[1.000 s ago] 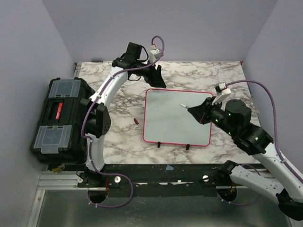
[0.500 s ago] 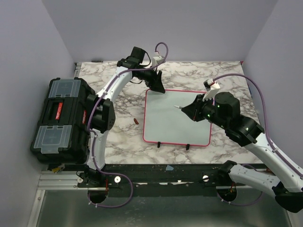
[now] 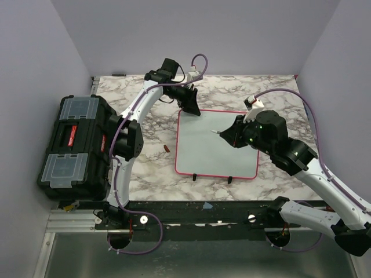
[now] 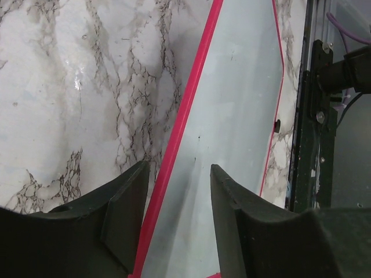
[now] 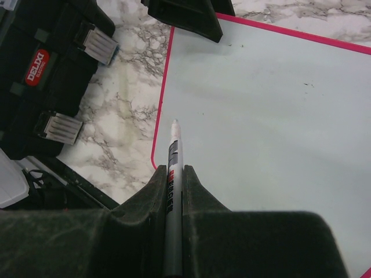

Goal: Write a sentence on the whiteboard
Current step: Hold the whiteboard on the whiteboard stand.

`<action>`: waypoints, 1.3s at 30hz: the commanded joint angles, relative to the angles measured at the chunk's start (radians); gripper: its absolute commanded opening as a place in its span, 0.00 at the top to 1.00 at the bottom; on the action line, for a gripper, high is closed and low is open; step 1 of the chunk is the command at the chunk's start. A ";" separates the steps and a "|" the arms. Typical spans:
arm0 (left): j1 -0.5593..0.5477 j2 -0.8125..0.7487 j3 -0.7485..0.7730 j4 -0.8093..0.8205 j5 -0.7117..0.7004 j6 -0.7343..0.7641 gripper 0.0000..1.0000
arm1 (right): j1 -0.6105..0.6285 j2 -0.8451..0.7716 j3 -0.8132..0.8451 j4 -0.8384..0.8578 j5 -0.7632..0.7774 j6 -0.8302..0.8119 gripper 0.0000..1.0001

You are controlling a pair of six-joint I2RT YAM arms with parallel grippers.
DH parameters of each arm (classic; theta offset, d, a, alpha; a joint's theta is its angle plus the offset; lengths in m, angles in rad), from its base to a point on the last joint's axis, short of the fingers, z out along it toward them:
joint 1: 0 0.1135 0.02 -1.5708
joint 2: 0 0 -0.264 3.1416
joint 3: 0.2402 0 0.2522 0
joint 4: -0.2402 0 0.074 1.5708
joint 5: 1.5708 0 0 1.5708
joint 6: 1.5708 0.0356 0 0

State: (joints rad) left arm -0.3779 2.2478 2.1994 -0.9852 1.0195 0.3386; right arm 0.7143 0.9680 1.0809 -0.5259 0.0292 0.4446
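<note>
- Overhead: the whiteboard [image 3: 215, 153] lies mid-table. The left claw [image 3: 191, 105] is at its 11 o'clock corner. The right claw [image 3: 231, 136] is over its middle. A toolbox [image 3: 72, 147] sits at 9 o'clock.
- Left wrist: the left claw [image 4: 178, 169] is partly open, fingers [image 4: 124, 214] either side of the pink frame [image 4: 194, 81], gripping nothing.
- Right wrist: the right claw [image 5: 174, 171] pinches a marker [image 5: 174, 139], its tip pointing to 12 o'clock above the whiteboard.

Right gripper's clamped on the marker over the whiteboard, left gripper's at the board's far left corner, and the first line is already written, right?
No writing yet: the right wrist view shows the whiteboard blank apart from tiny specks. The rest holds: right gripper clamped on the marker over it, left gripper at its far left corner.
</note>
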 commanded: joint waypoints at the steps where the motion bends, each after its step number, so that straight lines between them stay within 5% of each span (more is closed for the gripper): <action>1: 0.002 0.021 0.035 -0.056 0.078 0.060 0.55 | 0.003 -0.001 0.042 -0.027 0.008 0.000 0.99; 21: 0.002 -0.020 -0.033 -0.019 0.112 0.091 1.00 | 0.003 0.057 0.019 0.015 0.045 0.055 0.99; 27: 0.002 -0.030 -0.044 -0.012 0.126 0.098 1.00 | 0.034 0.118 0.051 0.006 0.128 0.081 0.99; 33: 0.002 -0.052 -0.065 -0.012 0.138 0.125 0.98 | 0.195 0.204 0.114 -0.011 0.334 0.086 0.99; 36: 0.004 -0.052 -0.069 -0.009 0.126 0.117 0.74 | 0.205 0.215 0.121 -0.002 0.354 0.090 0.99; 39: 0.005 -0.036 -0.052 -0.022 0.131 0.111 0.62 | 0.207 0.205 0.123 0.006 0.368 0.091 0.99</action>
State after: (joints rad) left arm -0.3664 2.2395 2.1452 -1.0016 1.1355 0.4168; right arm 0.9180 1.1843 1.1702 -0.5243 0.3012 0.5236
